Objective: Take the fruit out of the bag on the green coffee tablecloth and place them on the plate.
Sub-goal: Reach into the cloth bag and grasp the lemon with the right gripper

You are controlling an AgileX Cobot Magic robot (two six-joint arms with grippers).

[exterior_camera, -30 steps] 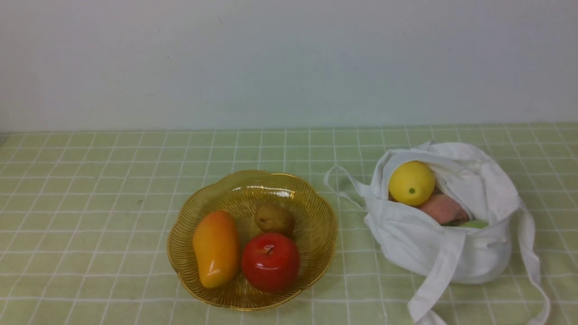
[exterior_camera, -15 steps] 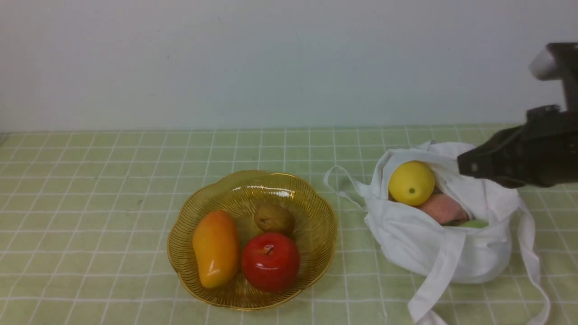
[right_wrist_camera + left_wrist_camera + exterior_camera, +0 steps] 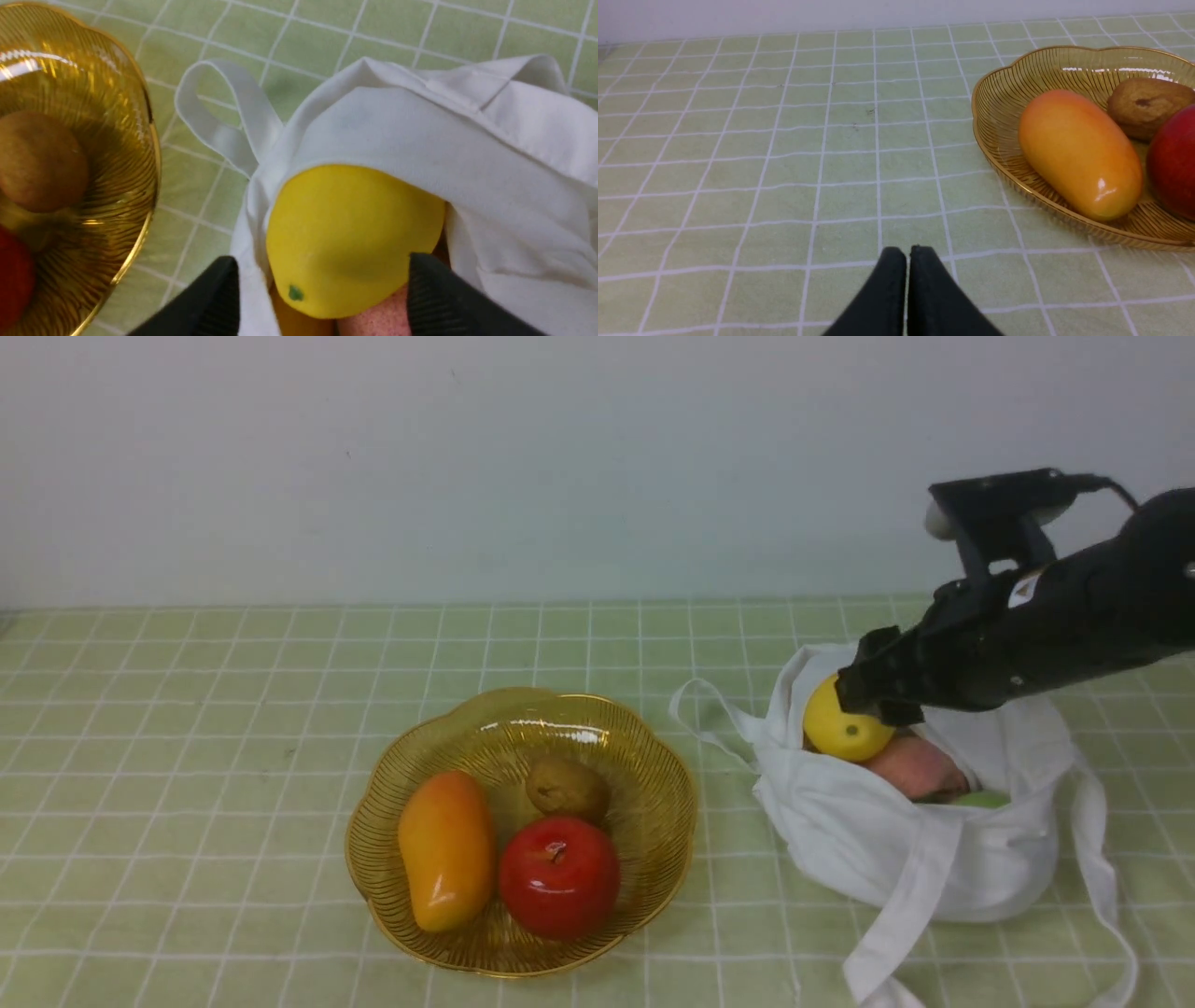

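The white bag (image 3: 934, 859) slumps on the green coffee tablecloth (image 3: 187, 709) at the right, its mouth open. In it show fruit: a yellow lemon (image 3: 840, 730) on top, a pinkish peach (image 3: 910, 767) under it and a pale green one (image 3: 980, 798). My right gripper (image 3: 864, 695) stands open at the bag's mouth. In the right wrist view its fingers straddle the lemon (image 3: 350, 233), one on each side, with the bag's hem (image 3: 420, 130) draped over the lemon's far side. My left gripper (image 3: 906, 252) is shut and empty above bare cloth, to the left of the plate (image 3: 985, 93).
The amber plate (image 3: 653, 775) at centre holds an orange mango (image 3: 446, 849), a red apple (image 3: 558, 875) and a brown pear-like fruit (image 3: 567, 789). The bag's strap loops lie toward the plate (image 3: 700, 709) and toward the front edge (image 3: 896, 933). A pale wall closes the back.
My right arm has come in from the right edge, moved left and down to the bag's mouth, and its jaws have opened around the lemon. The fruit and bag have not moved.
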